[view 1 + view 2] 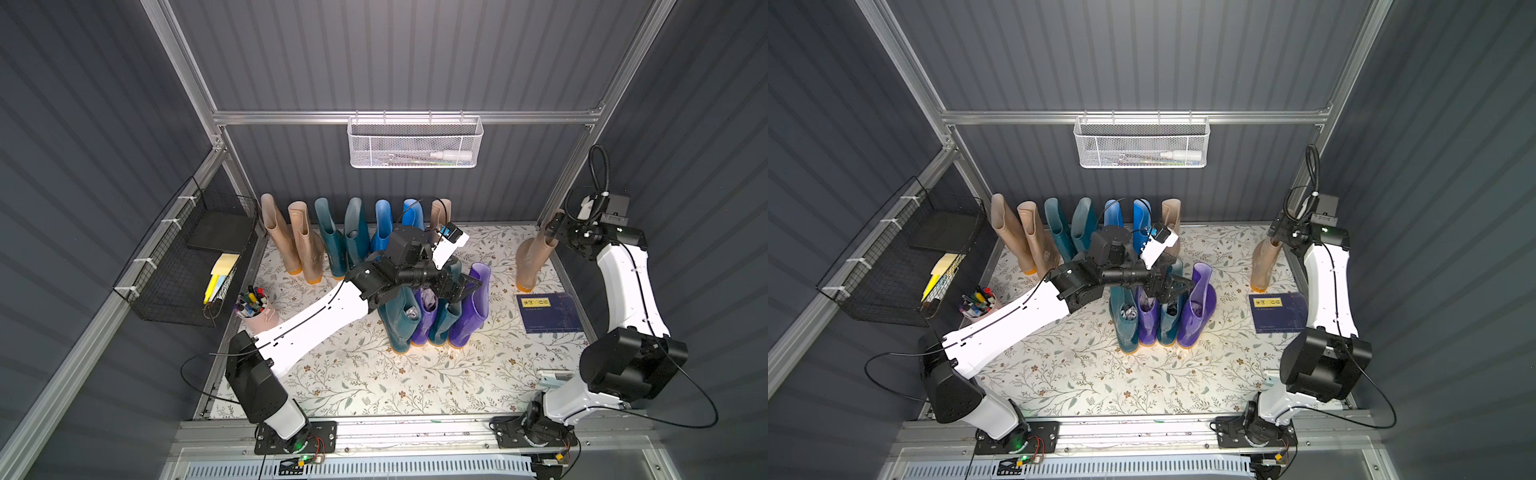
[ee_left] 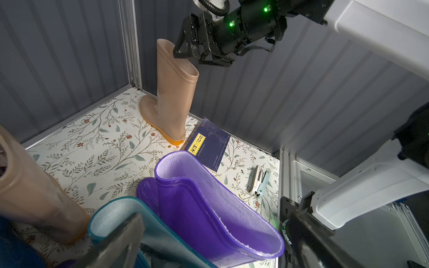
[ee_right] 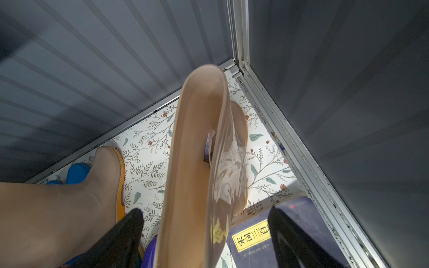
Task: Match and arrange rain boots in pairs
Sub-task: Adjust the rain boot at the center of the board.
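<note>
Rain boots stand along the back wall: two beige (image 1: 291, 245), two dark teal (image 1: 345, 237), two bright blue (image 1: 397, 222) and one more beige (image 1: 440, 212). Mid-floor, two teal boots (image 1: 399, 320) alternate with two purple ones (image 1: 471, 307). My left gripper (image 1: 465, 286) hangs open over this cluster. One of its fingers (image 2: 120, 239) is at a teal boot's mouth, and the purple boot's rim (image 2: 220, 215) lies between the jaws. A lone beige boot (image 1: 534, 257) stands at the right wall. My right gripper (image 3: 204, 236) is open astride its shaft (image 3: 192, 162), with gaps on both sides.
A navy book (image 1: 548, 311) lies by the right wall and a stapler (image 2: 257, 181) lies nearer the front. A pink cup of markers (image 1: 253, 305) stands at the left. A black wire basket (image 1: 187, 257) hangs on the left wall and a white mesh basket (image 1: 415, 143) on the back wall.
</note>
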Available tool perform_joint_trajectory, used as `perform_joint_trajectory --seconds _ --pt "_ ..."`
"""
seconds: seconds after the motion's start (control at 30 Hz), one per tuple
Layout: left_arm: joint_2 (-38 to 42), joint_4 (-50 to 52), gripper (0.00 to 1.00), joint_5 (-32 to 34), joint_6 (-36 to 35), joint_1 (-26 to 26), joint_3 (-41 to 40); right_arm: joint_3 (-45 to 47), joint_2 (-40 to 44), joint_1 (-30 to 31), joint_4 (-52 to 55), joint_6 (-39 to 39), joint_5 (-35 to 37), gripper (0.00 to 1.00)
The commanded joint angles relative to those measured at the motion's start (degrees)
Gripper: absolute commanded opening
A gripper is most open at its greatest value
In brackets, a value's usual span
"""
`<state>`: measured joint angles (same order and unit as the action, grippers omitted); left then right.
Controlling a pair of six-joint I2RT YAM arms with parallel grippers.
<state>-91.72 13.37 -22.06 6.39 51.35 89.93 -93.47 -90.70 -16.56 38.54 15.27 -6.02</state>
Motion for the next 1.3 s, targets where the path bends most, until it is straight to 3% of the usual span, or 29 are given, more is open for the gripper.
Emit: perform_joint_trajectory --seconds 0.0,0.2,0.47,0.63,0.8,0.9,1.07,1.27 --pt "2.3 0.7 1.00 0.7 -1.1 0.3 -0.9 4.2 2.1 -0.1 -4.7 1.8 -0.3 0.86" --pt "2.9 0.8 1.00 1.3 -1.1 0.4 -1.2 8.8 2.3 -0.1 -11.0 2.9 -0.2 0.86" --pt "2.9 1.2 0.99 2.3 -0.7 0.4 -1.2 7.2 -2.6 -0.1 -14.1 2.6 0.8 0.79" --pt "4.1 2.9 1.00 5.7 -2.3 0.4 -1.2 4.9 -5.4 -0.1 -13.9 2.3 -2.6 0.64" --pt "4.7 4.2 1.00 7.1 -3.2 0.4 -1.3 4.6 -5.8 0.0 -14.4 2.5 -5.6 0.29" --pt "5.3 4.6 1.00 8.0 -3.4 0.4 -1.8 4.6 -5.5 0.1 -14.5 2.5 -7.5 0.15" --pt "5.7 4.0 0.99 7.8 -3.4 0.4 -2.3 4.6 -4.9 1.4 -15.3 1.8 -9.5 0.07" --pt "5.8 4.0 0.99 7.4 -3.0 0.3 -2.5 4.2 -4.8 4.4 -17.9 0.7 -9.0 0.06"
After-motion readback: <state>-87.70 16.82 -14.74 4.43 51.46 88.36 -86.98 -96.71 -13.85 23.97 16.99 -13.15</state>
